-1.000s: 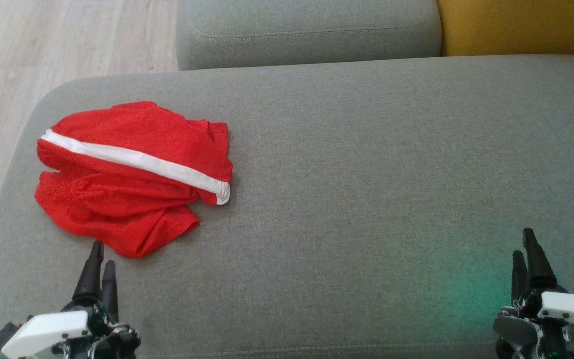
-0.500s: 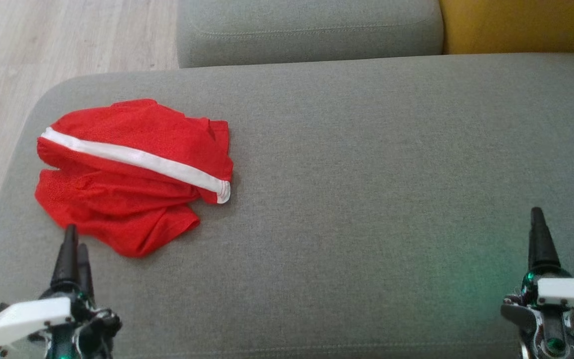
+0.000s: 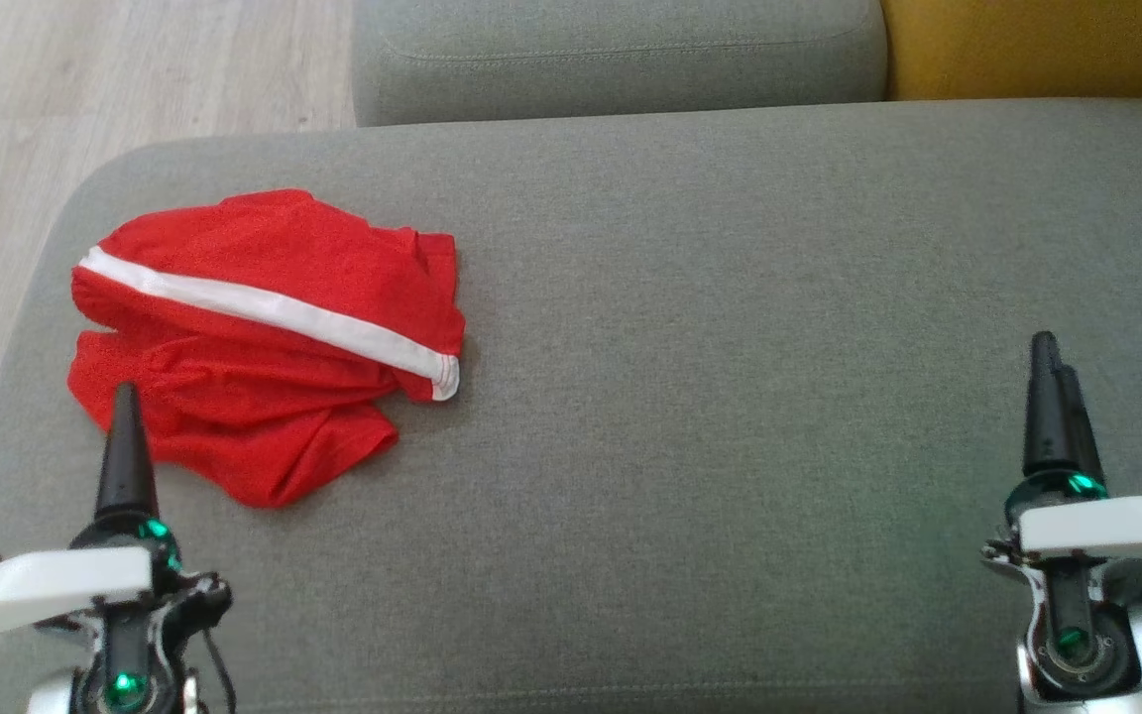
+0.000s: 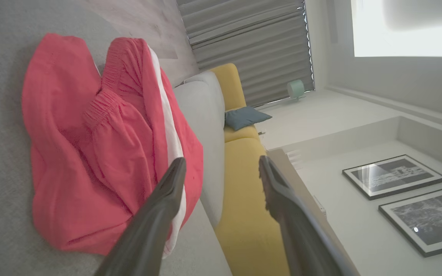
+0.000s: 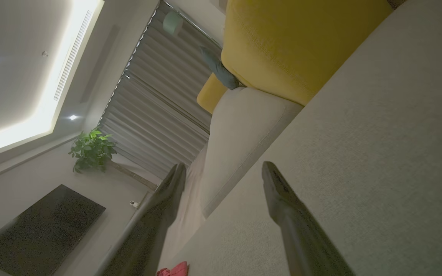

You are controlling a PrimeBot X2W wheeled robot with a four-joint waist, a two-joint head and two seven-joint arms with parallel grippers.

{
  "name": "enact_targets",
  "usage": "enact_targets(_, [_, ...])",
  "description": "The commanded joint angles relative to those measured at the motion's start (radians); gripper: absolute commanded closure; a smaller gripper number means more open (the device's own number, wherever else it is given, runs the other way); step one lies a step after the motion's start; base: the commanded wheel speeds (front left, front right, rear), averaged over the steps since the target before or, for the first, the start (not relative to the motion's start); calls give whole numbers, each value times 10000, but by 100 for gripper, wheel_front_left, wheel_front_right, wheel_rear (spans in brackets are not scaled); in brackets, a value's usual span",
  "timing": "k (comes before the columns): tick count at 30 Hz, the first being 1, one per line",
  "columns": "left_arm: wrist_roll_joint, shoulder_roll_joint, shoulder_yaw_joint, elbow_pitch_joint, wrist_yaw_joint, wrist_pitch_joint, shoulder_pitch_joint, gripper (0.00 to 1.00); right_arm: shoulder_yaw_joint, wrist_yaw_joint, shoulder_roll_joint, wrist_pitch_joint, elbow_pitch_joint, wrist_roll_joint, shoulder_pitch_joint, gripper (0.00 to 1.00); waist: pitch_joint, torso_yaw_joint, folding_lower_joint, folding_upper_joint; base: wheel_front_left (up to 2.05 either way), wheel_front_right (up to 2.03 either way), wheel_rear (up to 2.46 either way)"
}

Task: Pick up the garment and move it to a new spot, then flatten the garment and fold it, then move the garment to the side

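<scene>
Two sets of jaws are recorded apart and empty: those of the left gripper [image 4: 221,165] are aimed at the near edge of the garment [image 3: 264,337], contact not determinable, those of the right gripper [image 3: 1047,347] held over the bare grey sofa seat [image 3: 730,347], well apart from it. One crumpled red garment, white-striped, is listed heaped at the left end of that seat; the pick-up is judged in hand, not yet made. Descent of the left jaws onto a raised fold, then closure, is called for next.
</scene>
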Motion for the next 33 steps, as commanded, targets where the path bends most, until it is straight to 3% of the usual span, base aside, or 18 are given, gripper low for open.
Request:
enact_targets(1, [238, 140, 30, -477, 43, -96, -500, 0, 120, 29, -61, -103, -486, -286, -585, 0, 1, -3, 0, 0, 0, 0, 0])
enact_targets(23, [5586, 190, -1923, -1405, 414, -740, -424, 0, 891, 43, -76, -753, -517, -4029, -346, 0, 21, -112, 0, 0, 0, 0, 0])
enact_targets(33, [7204, 590, -2710, -1479, 1052, -1031, -347, 0, 1131, 49, -82, -1047, -561, -5480, -232, 0, 10, -203, 0, 0, 0, 0, 0])
